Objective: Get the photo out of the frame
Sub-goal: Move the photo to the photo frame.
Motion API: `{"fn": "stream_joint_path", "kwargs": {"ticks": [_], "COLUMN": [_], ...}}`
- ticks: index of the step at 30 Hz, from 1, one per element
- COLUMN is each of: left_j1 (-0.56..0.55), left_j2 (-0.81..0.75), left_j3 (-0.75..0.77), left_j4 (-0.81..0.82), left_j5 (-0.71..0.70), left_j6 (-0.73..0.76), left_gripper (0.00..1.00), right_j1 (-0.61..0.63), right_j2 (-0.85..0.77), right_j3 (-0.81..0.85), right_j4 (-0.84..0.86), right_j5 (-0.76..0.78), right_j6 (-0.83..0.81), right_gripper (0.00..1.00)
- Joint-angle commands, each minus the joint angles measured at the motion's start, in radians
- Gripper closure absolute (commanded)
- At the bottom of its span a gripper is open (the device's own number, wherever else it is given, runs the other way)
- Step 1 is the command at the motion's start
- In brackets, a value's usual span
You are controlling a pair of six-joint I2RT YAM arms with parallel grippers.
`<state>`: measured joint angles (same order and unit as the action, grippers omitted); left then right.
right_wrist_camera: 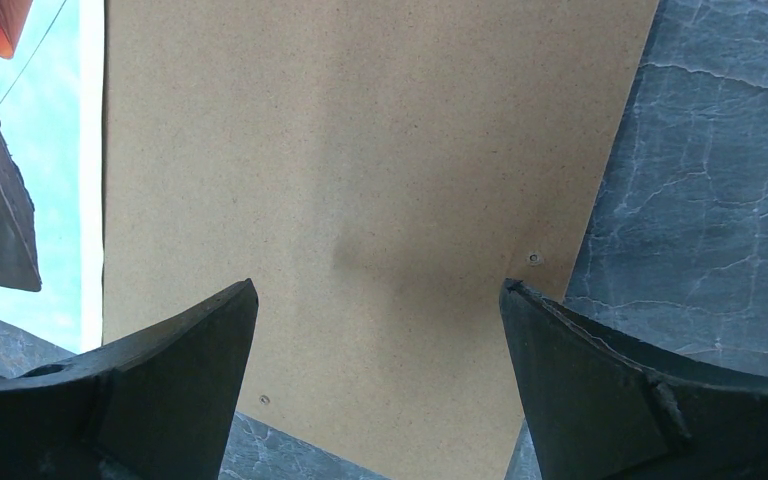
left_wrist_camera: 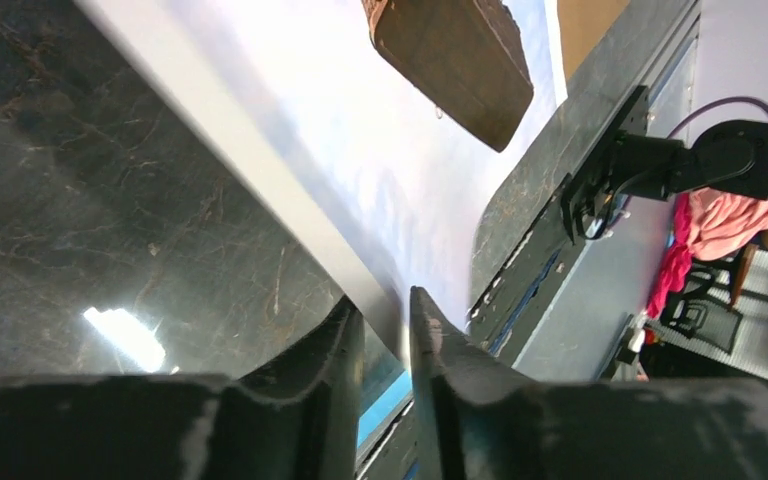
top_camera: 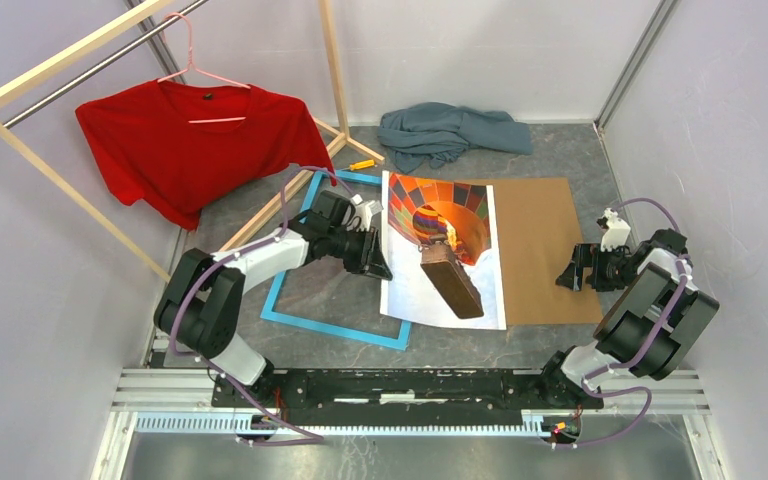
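The photo (top_camera: 445, 215), a colourful hot-air balloon print, lies face up in the middle of the floor. Its right part rests on the brown backing board (top_camera: 545, 250) and its left edge overlaps the light-blue frame (top_camera: 335, 330). My left gripper (top_camera: 378, 262) sits at that left edge. In the left wrist view its fingers (left_wrist_camera: 382, 300) stand a narrow gap apart, with the photo's (left_wrist_camera: 360, 150) lifted edge reaching between the tips and a blue strip of frame (left_wrist_camera: 385, 400) showing through. My right gripper (top_camera: 568, 275) hovers wide open and empty over the board's (right_wrist_camera: 360, 180) near right corner (right_wrist_camera: 378, 285); the photo (right_wrist_camera: 55, 150) shows at left.
A red T-shirt (top_camera: 195, 140) hangs on a wooden clothes rack at the back left, with one rack leg running down beside the frame. A grey-blue cloth (top_camera: 450, 130) lies crumpled at the back. A small orange object (top_camera: 361, 164) lies by the frame's far corner. Pale walls close both sides.
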<state>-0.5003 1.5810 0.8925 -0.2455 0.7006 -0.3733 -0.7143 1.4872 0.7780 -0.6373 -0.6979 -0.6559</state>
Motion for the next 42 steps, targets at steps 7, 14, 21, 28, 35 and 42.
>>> {"fn": "stream_joint_path", "kwargs": {"ticks": [7, 14, 21, 28, 35, 42], "left_j1": [0.029, 0.058, 0.074, 0.088, 0.103, 0.105], "left_j2": [-0.033, -0.057, -0.171, -0.347, -0.586, -0.765], "left_j3": [0.003, 0.031, 0.052, 0.139, 0.088, -0.002], "left_j4": [-0.013, -0.084, -0.206, -0.320, -0.266, -0.213], "left_j5": [-0.013, -0.024, -0.106, -0.315, -0.533, -0.784], "left_j6": [0.094, 0.161, 0.274, 0.416, 0.480, 0.504], "left_gripper": [0.49, 0.22, 0.00, 0.00, 0.00, 0.00], "right_j1": [-0.003, -0.003, -0.003, 0.005, 0.057, 0.087], "right_j2": [-0.020, -0.045, -0.134, -0.265, -0.459, -0.710], "right_j3": [-0.005, -0.002, 0.007, 0.038, 0.007, -0.098], "right_j4": [-0.009, -0.011, 0.001, -0.044, -0.085, -0.043], "right_j5": [-0.025, -0.020, 0.012, -0.004, -0.073, -0.173], "right_j6": [-0.016, -0.016, -0.010, -0.076, -0.172, -0.170], "right_gripper": [0.02, 0.02, 0.02, 0.02, 0.02, 0.02]}}
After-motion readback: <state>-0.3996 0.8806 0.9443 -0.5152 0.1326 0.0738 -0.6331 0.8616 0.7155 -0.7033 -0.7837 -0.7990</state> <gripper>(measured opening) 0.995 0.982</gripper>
